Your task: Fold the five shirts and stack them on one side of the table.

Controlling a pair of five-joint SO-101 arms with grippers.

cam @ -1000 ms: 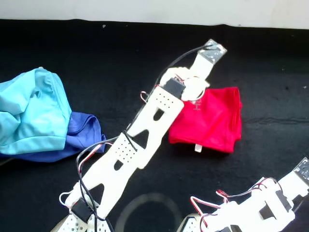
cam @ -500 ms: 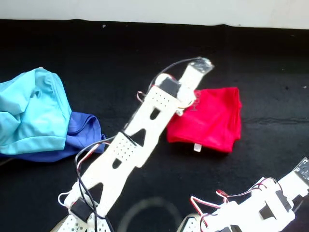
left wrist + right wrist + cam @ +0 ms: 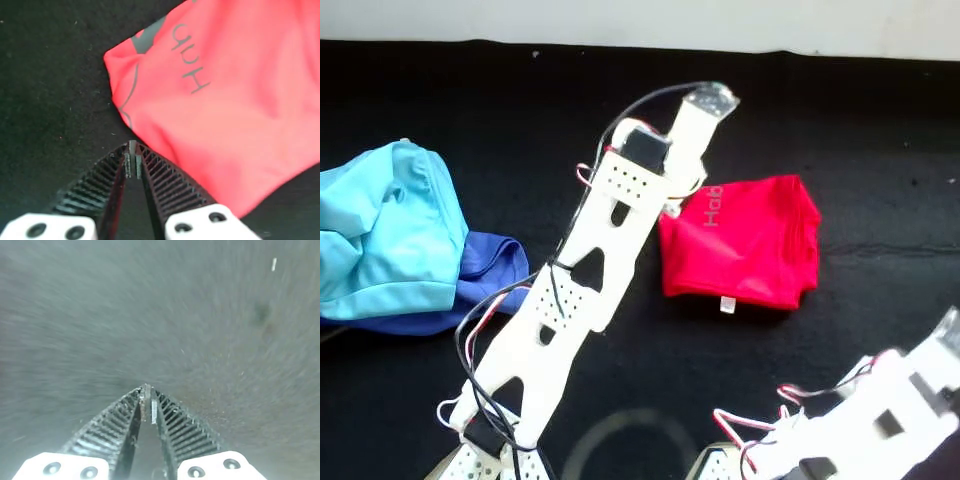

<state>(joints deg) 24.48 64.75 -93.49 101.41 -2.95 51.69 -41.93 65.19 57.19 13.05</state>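
Plainly, the folded red shirt [image 3: 750, 245] lies flat on the black table [image 3: 520, 120], well apart from the crumpled light-blue shirt [image 3: 380, 240] and the darker blue shirt [image 3: 490, 275] under it at the left of the high view. The left gripper [image 3: 132, 160], closed with nothing between its tips, sits just beside the red shirt's edge. A sideways sweep of those tips would likely pass over that edge and not pull the fold open, and the right gripper [image 3: 146, 407], also closed and empty over bare table, seems poorly placed to steady the cloth.

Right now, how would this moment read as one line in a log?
left gripper: shut, at red shirt edge | right gripper: shut, over bare table | blue shirts: heaped, unfolded
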